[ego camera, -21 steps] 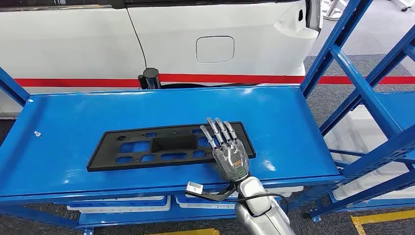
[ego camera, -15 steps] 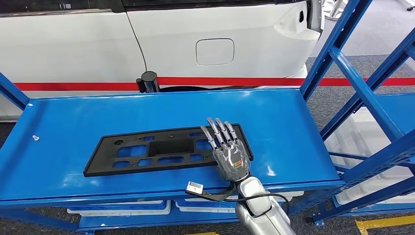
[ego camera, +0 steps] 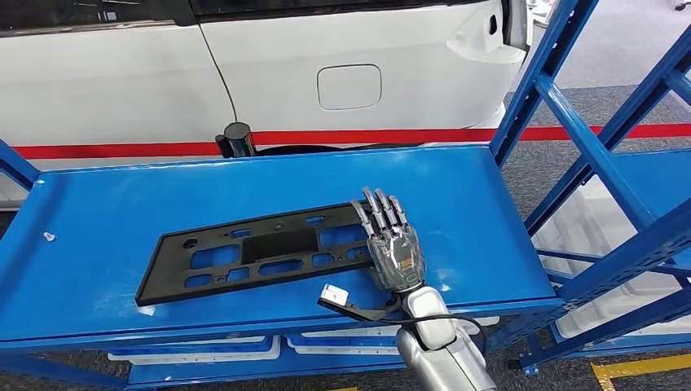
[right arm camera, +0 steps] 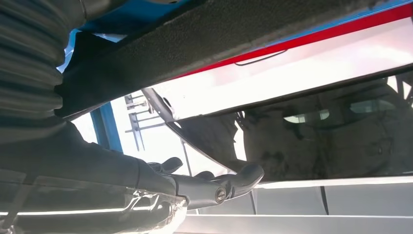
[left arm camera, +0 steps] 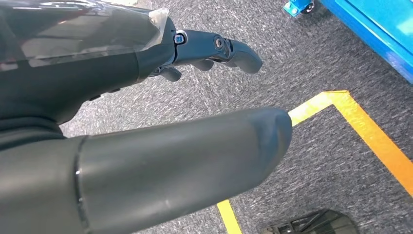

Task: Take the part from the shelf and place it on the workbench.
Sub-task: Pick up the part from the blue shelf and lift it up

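Note:
The part is a flat black plastic plate (ego camera: pixel 244 257) with several cut-outs, lying slantwise on the blue shelf (ego camera: pixel 122 204). My right hand (ego camera: pixel 393 248) is open around its right end, fingers laid over the top of the plate. In the right wrist view the plate's dark edge (right arm camera: pixel 219 44) runs between the grey ribbed cover and my darker fingers (right arm camera: pixel 214 187). That end looks slightly raised off the shelf; the left end rests on it. My left hand (left arm camera: pixel 97 73) hangs over grey carpet, fingers and thumb apart, holding nothing.
A white car (ego camera: pixel 326 73) stands close behind the shelf, with a black post (ego camera: pixel 236 138) at the shelf's back edge. Blue rack uprights (ego camera: pixel 570 122) rise at the right. White bins (ego camera: pixel 204 346) sit on the level below. Yellow floor tape (left arm camera: pixel 341 126) marks the carpet.
The camera has shifted slightly. My right hand has moved the plate's right end toward the back of the shelf, so the plate now lies more slanted than before.

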### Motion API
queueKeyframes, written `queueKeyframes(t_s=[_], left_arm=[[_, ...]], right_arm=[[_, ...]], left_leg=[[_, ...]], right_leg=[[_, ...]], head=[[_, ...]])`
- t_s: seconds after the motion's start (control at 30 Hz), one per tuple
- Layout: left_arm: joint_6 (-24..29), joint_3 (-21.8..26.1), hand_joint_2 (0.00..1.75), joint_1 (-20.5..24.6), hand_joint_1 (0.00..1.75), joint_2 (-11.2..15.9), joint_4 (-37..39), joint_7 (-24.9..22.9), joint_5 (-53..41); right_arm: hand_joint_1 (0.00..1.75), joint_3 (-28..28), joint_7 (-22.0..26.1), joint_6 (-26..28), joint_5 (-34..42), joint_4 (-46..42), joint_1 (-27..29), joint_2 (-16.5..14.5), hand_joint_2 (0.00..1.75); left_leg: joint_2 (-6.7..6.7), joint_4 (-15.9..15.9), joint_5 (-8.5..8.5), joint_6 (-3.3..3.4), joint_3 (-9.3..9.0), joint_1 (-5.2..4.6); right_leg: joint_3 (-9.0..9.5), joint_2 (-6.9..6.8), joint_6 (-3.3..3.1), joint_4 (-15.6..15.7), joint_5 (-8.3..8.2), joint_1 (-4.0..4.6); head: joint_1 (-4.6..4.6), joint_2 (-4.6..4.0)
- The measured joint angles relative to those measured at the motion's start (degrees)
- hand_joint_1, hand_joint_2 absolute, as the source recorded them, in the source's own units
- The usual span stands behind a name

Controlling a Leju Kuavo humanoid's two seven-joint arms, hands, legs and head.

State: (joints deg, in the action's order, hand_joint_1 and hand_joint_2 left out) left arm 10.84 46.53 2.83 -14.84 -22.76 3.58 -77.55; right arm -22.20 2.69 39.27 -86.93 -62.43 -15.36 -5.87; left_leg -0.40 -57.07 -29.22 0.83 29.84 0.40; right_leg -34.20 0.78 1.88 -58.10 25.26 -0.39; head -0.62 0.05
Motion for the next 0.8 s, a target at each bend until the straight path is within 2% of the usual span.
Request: queueKeyframes(t_s=[0.2,0.27,0.37,0.4,0.63,0.8], left_arm=[[0.1,0.4,0.00,0.1,0.00,0.0,0.0,0.2,-0.2],[0.1,0.6,0.00,0.2,0.00,0.0,0.0,0.3,-0.3],[0.1,0.8,0.00,0.2,0.00,0.0,0.0,0.3,-0.7],[0.1,0.8,0.00,0.2,0.00,0.0,0.0,0.3,-0.8],[0.1,1.0,0.00,0.2,0.00,-0.1,0.0,0.2,-1.5],[0.1,1.0,0.00,0.2,0.00,-0.2,0.0,0.1,-1.9]], right_arm=[[0.00,1.6,0.2,0.0,0.3,2.9,-1.5,-0.5,1.75],[0.11,2.1,0.5,0.0,0.5,3.7,-1.9,-0.7,1.75],[1.12,2.6,0.6,0.0,0.7,4.5,-2.2,-0.9,1.75],[1.40,2.7,0.6,0.0,0.7,4.6,-2.3,-1.0,1.75],[1.58,3.7,1.4,0.0,1.2,5.4,-2.5,-1.6,1.75],[1.65,4.1,1.6,0.0,1.2,5.7,-2.6,-1.9,1.75]], left_leg=[[0.13,0.0,0.01,0.04,-0.48,-0.23],[0.19,0.0,0.02,0.06,-0.57,-0.26],[0.24,0.0,0.03,0.08,-0.69,-0.27],[0.25,0.0,0.03,0.09,-0.73,-0.27],[0.26,0.0,0.03,0.09,-0.91,-0.27],[0.26,0.0,0.02,0.08,-1.01,-0.27]], right_leg=[[0.49,0.08,-0.13,0.1,-0.09,-0.16],[0.58,0.11,-0.18,0.2,-0.15,-0.18],[0.70,0.17,-0.24,0.2,-0.22,-0.18],[0.74,0.19,-0.26,0.2,-0.24,-0.18],[0.92,0.22,-0.28,0.3,-0.25,-0.18],[1.02,0.22,-0.29,0.3,-0.24,-0.17]], head=[[0.00,0.00],[-0.01,0.00],[-0.01,0.00],[-0.01,0.00],[-0.01,0.00],[-0.01,0.00]])
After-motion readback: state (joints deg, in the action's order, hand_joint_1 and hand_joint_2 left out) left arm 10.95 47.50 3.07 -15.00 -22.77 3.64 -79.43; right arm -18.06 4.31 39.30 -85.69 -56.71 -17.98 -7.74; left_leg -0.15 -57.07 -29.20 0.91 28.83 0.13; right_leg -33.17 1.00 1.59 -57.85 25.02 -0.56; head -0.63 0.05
